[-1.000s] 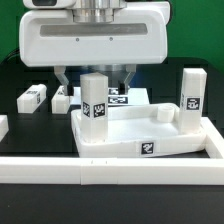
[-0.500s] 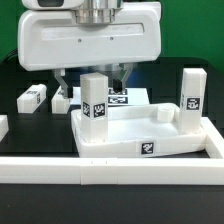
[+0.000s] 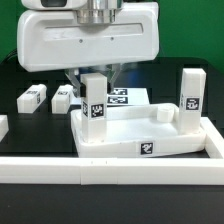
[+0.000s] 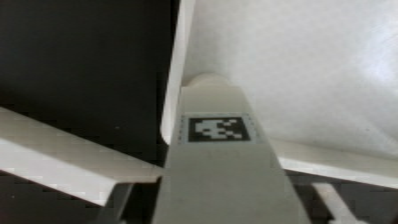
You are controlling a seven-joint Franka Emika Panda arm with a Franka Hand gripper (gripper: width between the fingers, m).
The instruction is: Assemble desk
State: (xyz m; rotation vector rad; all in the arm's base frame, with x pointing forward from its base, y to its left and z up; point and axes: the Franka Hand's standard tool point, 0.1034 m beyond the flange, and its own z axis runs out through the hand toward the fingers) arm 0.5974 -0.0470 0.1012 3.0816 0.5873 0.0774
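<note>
black tabletop (image 3: 12, 80) holds the desk top (image 3: 140, 135), just behind the low wall (image 3: 110, 172). the near leg (image 3: 95, 108) stands in its corner socket on the exterior view's left, the right leg (image 3: 190, 95) opposite, and the loose legs (image 3: 32, 97) lie off to the side. the gripper (image 3: 93, 80) straddles the near leg. it pinches the leg now. seating this leg likely wants it kept plumb and turned gently, without dragging the tray. the fingertips sit behind the post, and the rim hides the socket joint.
</note>
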